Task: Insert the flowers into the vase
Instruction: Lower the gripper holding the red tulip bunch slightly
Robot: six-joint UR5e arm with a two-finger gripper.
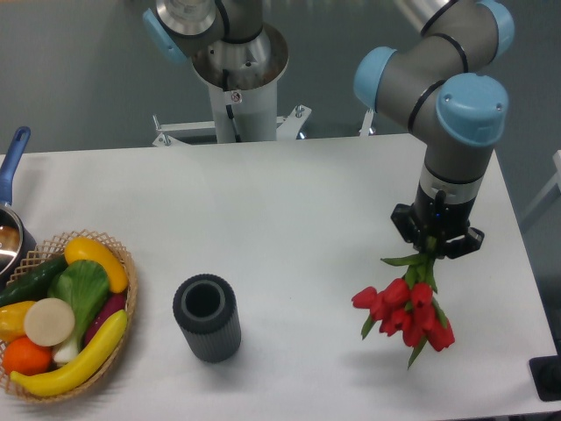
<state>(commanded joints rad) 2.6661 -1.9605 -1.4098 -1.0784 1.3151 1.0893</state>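
The black two-finger claw [434,248] grips the green stems of the red tulip bunch [403,310], heads hanging below it above the white table [298,228], with the dark grey ribbed cylindrical vase [207,317] upright well apart, opposite the claw.

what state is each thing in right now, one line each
gripper: shut on the flower stems, pointing down
flowers: held by the stems, heads hanging down, off the table
vase: upright, mouth open, empty
wicker basket: full of fruit and vegetables
saucepan: at the table's left edge, mostly out of frame
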